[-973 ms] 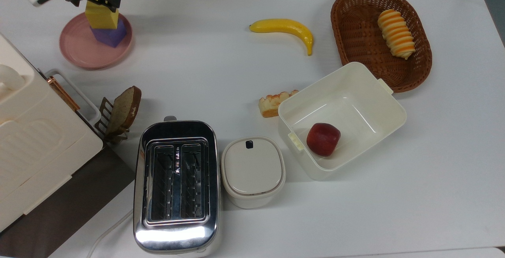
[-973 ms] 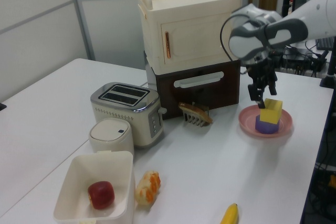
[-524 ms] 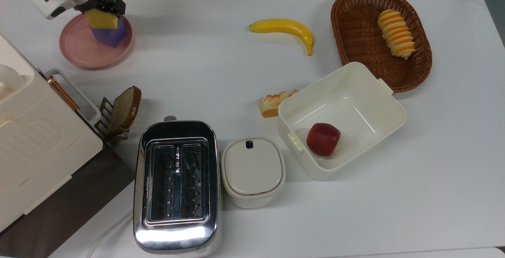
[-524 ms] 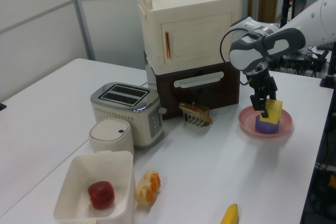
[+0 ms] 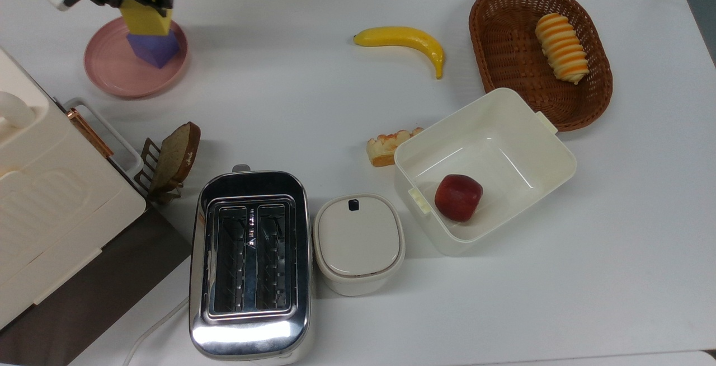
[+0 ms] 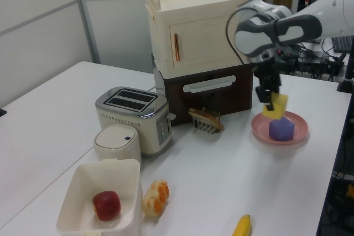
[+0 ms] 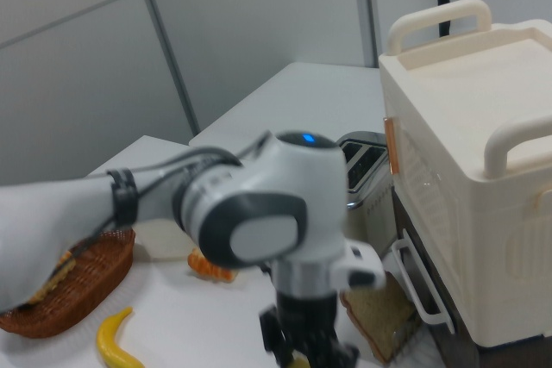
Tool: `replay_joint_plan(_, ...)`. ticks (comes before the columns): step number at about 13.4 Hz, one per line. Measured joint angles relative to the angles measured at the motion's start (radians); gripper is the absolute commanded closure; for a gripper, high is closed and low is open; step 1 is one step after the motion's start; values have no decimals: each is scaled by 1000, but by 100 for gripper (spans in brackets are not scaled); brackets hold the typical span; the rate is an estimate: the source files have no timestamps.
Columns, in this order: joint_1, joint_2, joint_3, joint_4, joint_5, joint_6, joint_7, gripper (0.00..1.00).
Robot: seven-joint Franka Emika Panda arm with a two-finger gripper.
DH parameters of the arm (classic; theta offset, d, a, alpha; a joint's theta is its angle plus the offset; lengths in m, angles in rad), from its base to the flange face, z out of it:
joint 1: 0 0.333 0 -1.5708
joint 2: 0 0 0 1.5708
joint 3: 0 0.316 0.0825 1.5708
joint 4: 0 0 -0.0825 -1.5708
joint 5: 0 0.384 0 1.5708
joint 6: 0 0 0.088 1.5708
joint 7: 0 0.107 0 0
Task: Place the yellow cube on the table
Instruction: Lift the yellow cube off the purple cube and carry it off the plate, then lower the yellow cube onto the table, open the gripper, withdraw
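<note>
My hand [image 6: 269,99] is clamped on the yellow cube [image 6: 275,106], holding it tilted in the air just above the purple cube [image 6: 281,129], the two apart with a small gap showing in the left view. The purple cube sits on the pink plate [image 5: 112,72], which rests on the white worktop [image 5: 313,97] near the top view's upper left corner. The banana [image 5: 404,41] lies well apart toward the wicker basket [image 5: 503,47].

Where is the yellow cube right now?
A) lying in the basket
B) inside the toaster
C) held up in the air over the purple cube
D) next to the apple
C: the tool grips the yellow cube, lifted clear above the purple cube on the plate.
</note>
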Motion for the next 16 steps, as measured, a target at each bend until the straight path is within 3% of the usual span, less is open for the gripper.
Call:
replay_joint_plan(4,176,17,9,1,12,-1,164,31)
replay_joint_plan(5,219,30,10,0,12,-1,208,22)
replay_joint_plan(6,253,45,11,-1,12,-1,246,4)
replay_joint_plan(7,278,61,11,-1,12,-1,278,0)
replay_joint_plan(12,331,102,11,8,12,23,363,0)
replay_joint_plan(16,446,42,11,76,10,-7,492,0)
